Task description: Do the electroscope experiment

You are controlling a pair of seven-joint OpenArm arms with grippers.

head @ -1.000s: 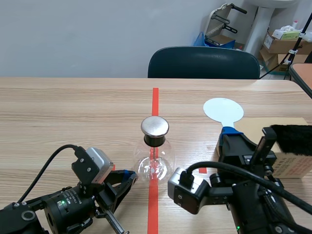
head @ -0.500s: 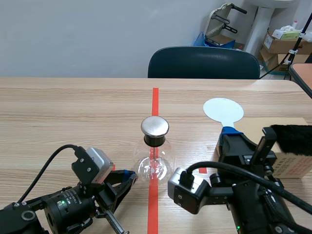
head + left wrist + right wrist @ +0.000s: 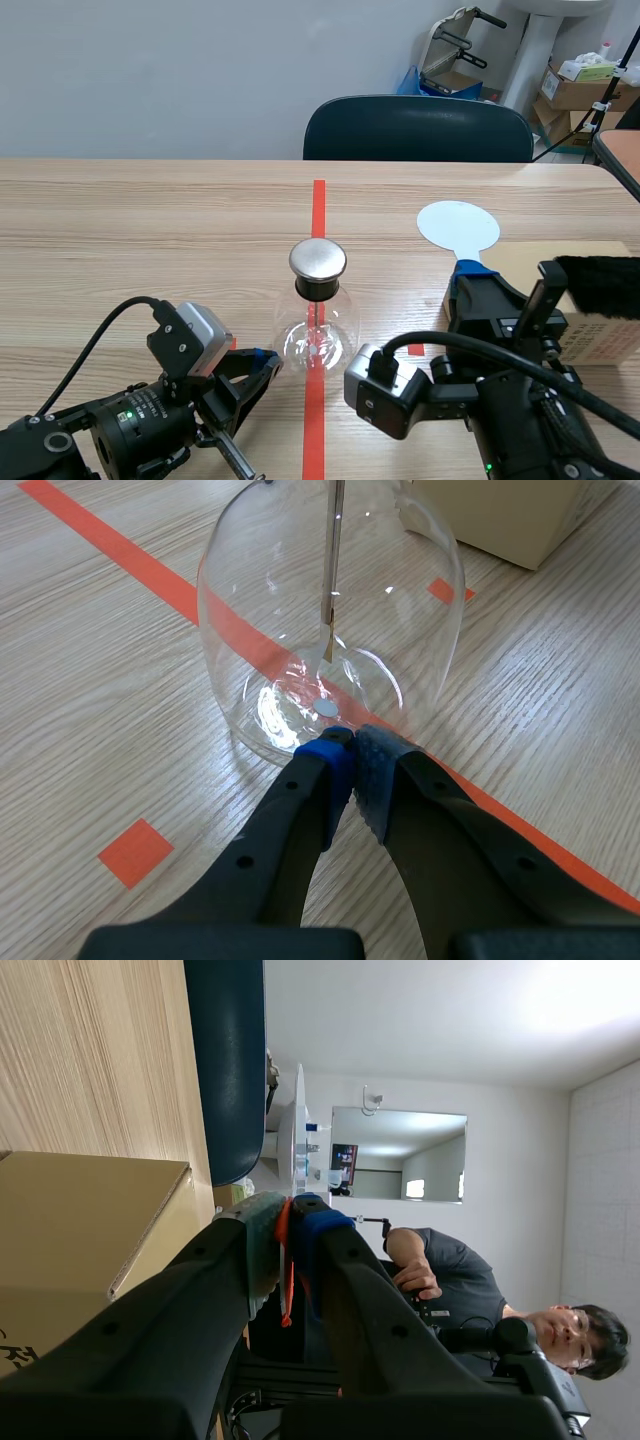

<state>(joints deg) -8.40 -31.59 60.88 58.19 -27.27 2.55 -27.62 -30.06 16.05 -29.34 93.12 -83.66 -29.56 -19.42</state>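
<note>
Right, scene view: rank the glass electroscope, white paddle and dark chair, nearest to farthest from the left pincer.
1. glass electroscope, just ahead of the left pincer.
2. white paddle, farther up the table, to the right.
3. dark chair, beyond the table's far edge.

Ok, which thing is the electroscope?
Find the long orange-red tape line running down the middle of the wooden table. The electroscope stands right on that line, just ahead of the left gripper. It is the only see-through glass flask, with a shiny round metal cap; the white paddle beside it is flat.
</note>
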